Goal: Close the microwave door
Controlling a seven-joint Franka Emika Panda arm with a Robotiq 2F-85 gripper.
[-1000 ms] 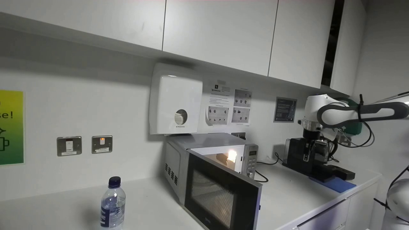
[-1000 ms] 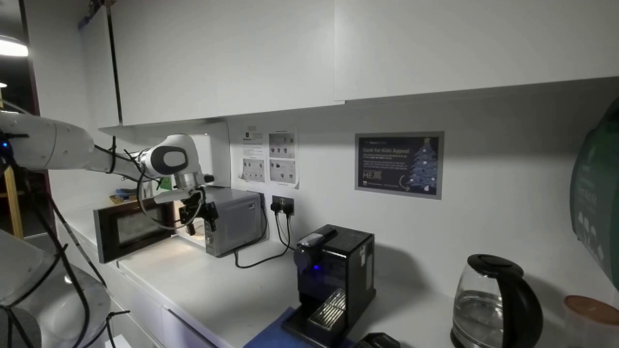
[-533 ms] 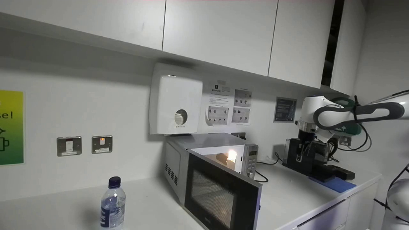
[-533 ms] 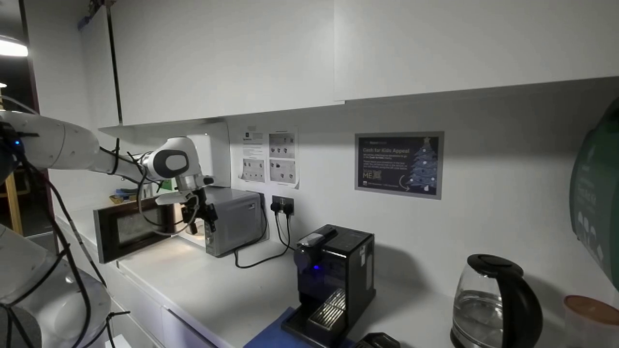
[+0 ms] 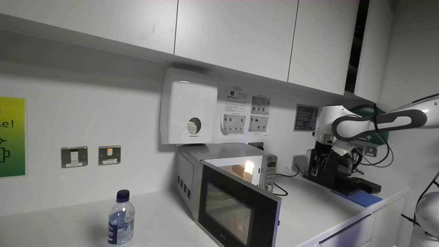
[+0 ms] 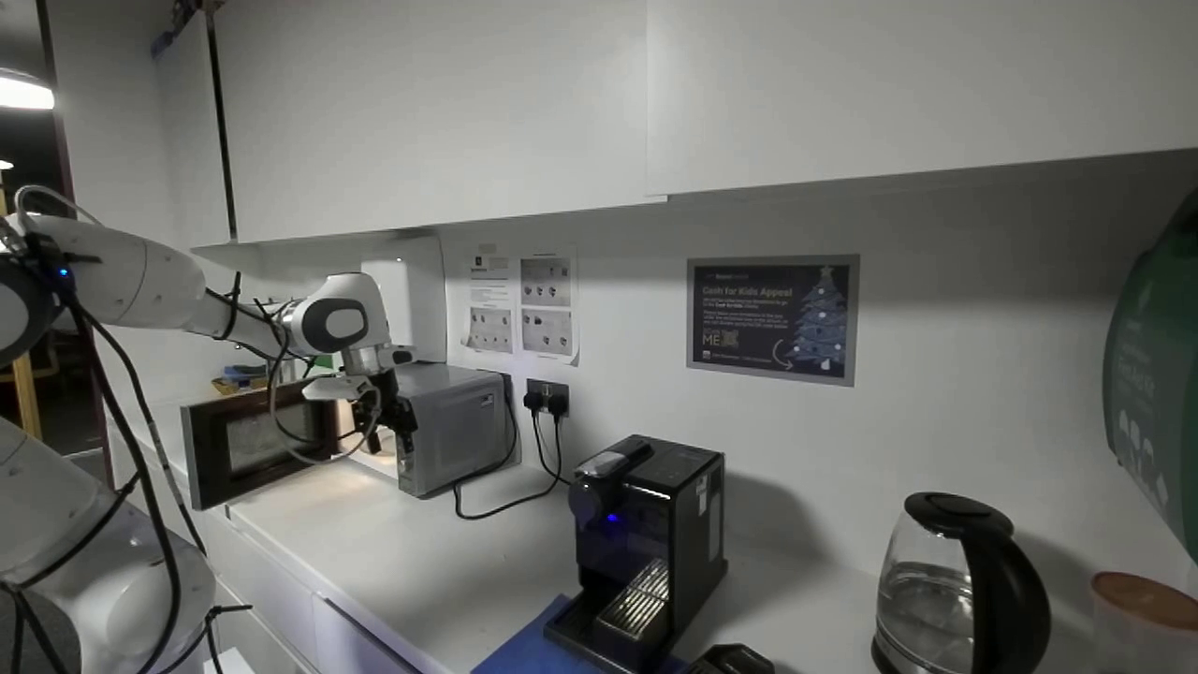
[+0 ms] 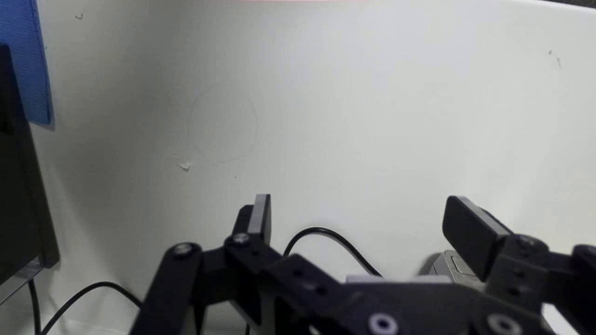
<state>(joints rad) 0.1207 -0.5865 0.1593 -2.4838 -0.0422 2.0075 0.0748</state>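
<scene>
The microwave door, a dark glass-windowed panel with a black frame, stands wide open in both exterior views (image 5: 236,209) (image 6: 257,445). It juts out from the silver-grey microwave (image 5: 223,151), whose lit inside shows; the microwave also shows in an exterior view (image 6: 459,421). My gripper points down above the counter on the control-panel side of the microwave, apart from the door, in both exterior views (image 5: 319,166) (image 6: 388,435). In the wrist view the gripper (image 7: 358,209) is open with nothing between its fingers. A grey corner (image 7: 458,267), seemingly the microwave's, is partly hidden behind a finger. The door is out of the wrist view.
A black coffee machine (image 6: 655,524) stands on a blue mat (image 6: 524,637) beyond the gripper; its edge shows in the wrist view (image 7: 23,186). Black cables (image 7: 326,231) lie on the counter. A bottle (image 5: 121,219), a kettle (image 6: 955,580) and wall cabinets (image 6: 449,103) surround the area.
My arm and gripper have moved toward the microwave, leftward in an exterior view, and slightly lower. The microwave door has not moved.
</scene>
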